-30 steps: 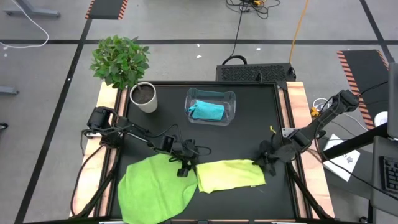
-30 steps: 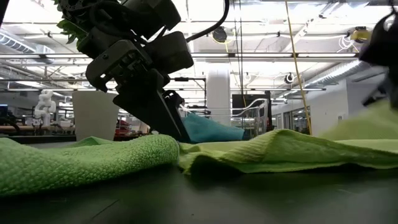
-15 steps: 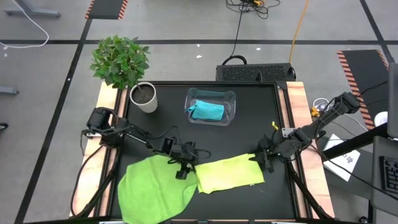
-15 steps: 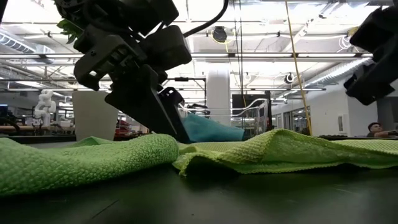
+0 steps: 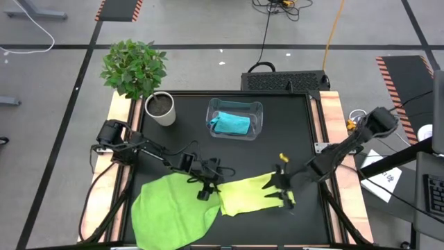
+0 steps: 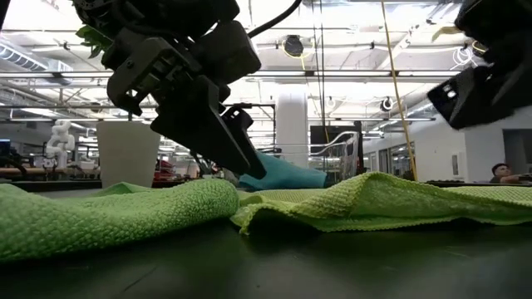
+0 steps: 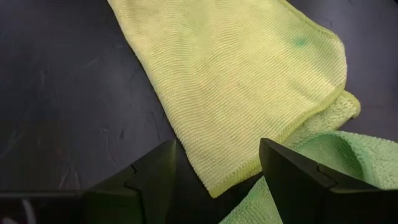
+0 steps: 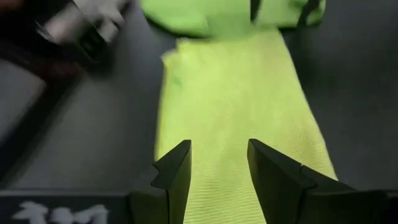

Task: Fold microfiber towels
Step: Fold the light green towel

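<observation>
Three microfiber towels on a black table [image 5: 277, 139], seen from above: bright green towel [image 5: 170, 208] spread at the front edge beside the pale yellow-green towel [image 5: 253, 194], their edges meeting or overlapping at the seam; turquoise towel [image 5: 231, 123] bunched inside a clear plastic bin [image 5: 236, 118] well behind the pale towel. Left gripper [image 5: 205, 189] poised at the back of that seam, fingers apart. Right gripper [image 5: 281, 187] over the pale towel's far end from the seam, fingers spread; contact with the cloth impossible to judge from here. Potted plant [image 5: 135, 73] at the back corner, well apart from the pale towel.

At table height: bright green towel [image 6: 108, 218] and pale towel [image 6: 374, 203] filling the foreground in low folds. Left gripper [image 6: 224, 141] hanging above the seam, fingers angled down, tips clear of the cloth. Turquoise towel [image 6: 283, 176] half hidden behind it. Right arm cut off by the frame's edge, its fingers showing above the pale towel.

Left wrist camera: two dark fingers [image 7: 149, 180] parted above the pale towel's [image 7: 230, 81] corner, bright green towel [image 7: 323, 162] tucked against that corner.

Right wrist camera: fingers [image 8: 177, 168] parted over the pale towel [image 8: 236, 124], bright green towel [image 8: 186, 15] beyond it, left gripper [image 8: 84, 28] blurred beside the far end.
</observation>
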Motion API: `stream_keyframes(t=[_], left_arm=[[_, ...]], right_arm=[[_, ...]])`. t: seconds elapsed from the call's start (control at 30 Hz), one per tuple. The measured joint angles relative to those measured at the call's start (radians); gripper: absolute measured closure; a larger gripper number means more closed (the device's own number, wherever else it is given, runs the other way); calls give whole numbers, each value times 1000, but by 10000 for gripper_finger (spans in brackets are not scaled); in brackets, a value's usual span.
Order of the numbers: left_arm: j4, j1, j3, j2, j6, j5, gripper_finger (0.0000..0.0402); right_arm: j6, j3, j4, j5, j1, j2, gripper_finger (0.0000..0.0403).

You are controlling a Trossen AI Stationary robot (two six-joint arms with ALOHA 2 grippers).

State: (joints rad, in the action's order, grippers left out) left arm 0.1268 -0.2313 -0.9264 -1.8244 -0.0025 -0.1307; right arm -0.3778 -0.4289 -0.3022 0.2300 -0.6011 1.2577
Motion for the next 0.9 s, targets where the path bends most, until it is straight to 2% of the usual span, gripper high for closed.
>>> stream_keyframes(t=[0.13, 0.27, 0.33, 0.5, 0.7, 0.9], left_arm=[[-14, -6, 0, 0, 2, 8, 167], [-40, 18, 0, 0, 1, 63, 167], [-46, 45, 0, 0, -15, 34, 167], [-50, 107, 0, 0, -123, -127, 167], [-57, 95, 0, 0, -136, -135, 167], [-40, 22, 0, 0, -142, -134, 167]], right_arm=[[-65, -73, 20, 5, 26, 150, 252], [-166, -79, -2, 6, 32, 214, 252], [-204, -79, -23, 7, 24, 230, 252], [-286, -79, -13, 6, 13, 265, 252], [-377, -66, 72, 34, 23, 278, 260], [-372, -7, 77, 34, 59, 278, 275]])
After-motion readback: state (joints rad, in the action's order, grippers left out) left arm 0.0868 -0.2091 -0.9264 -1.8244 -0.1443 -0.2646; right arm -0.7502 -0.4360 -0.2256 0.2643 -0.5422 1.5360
